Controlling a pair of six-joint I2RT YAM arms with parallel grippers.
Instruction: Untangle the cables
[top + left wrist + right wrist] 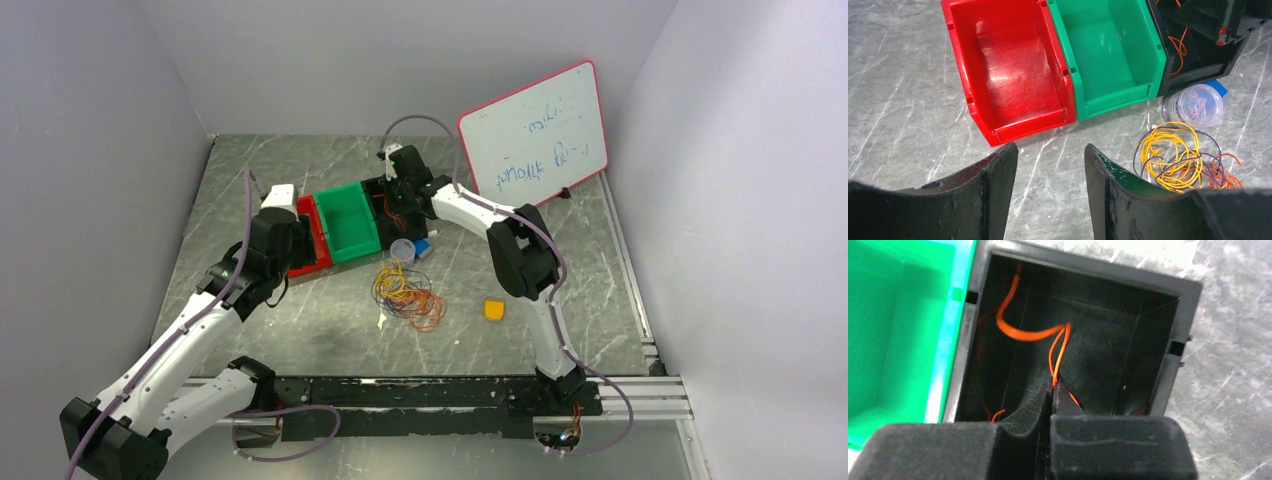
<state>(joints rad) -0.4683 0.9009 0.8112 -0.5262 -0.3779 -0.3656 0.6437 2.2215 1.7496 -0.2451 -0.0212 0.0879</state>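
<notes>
A loose tangle of yellow, orange and dark purple cables lies on the table in front of the bins, also seen at the right of the left wrist view as cables. My left gripper hangs open over bare table just before the red bin, with nothing between its fingers. My right gripper is shut on a thin orange cable, which trails into the black bin. From above, the right gripper sits over that black bin.
A green bin stands between the red bin and the black one. A clear lidded jar and a blue piece lie beside the tangle. A small orange object sits right of it. A whiteboard leans at the back right.
</notes>
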